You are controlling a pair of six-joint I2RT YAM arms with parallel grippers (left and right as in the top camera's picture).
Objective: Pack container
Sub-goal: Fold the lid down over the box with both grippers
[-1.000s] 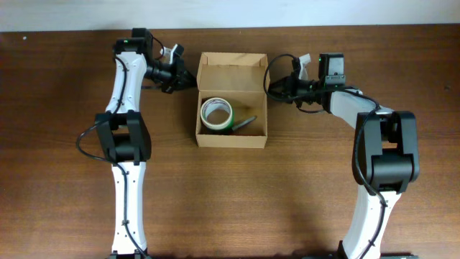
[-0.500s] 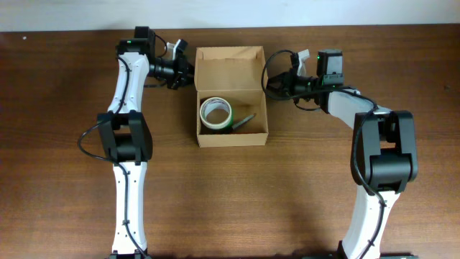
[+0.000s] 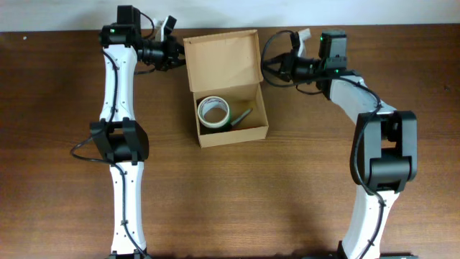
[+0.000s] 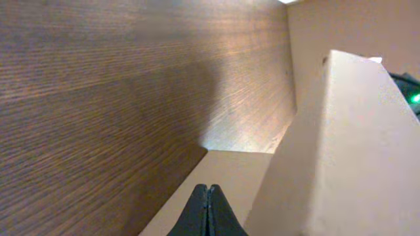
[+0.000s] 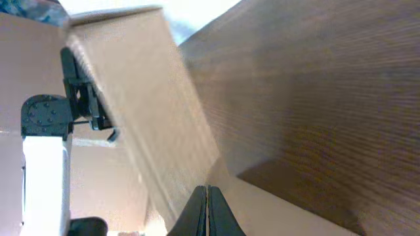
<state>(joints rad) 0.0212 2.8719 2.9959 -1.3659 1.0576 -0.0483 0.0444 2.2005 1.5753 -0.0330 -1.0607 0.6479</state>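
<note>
The container (image 3: pixel 233 135) is a small tan cardboard box at the table's middle back, with its hinged lid (image 3: pixel 221 61) raised and tilted back. Inside lie a white tape roll (image 3: pixel 214 111) and a dark green pen (image 3: pixel 241 117). My left gripper (image 3: pixel 178 55) is shut at the lid's left edge, and my right gripper (image 3: pixel 265 69) is shut at its right edge. In the left wrist view the shut fingertips (image 4: pixel 208 191) rest against tan cardboard (image 4: pixel 341 131). In the right wrist view the shut fingertips (image 5: pixel 207 191) also rest against cardboard (image 5: pixel 131 85).
The brown wooden table (image 3: pixel 230 201) spreads in front of the box. Both arms reach along the table's back edge, with a pale wall behind. Cables loop around the right wrist (image 3: pixel 277 43).
Both grippers have risen and the lid has swung up with them. The box has turned slightly, with its left side shifted left.
</note>
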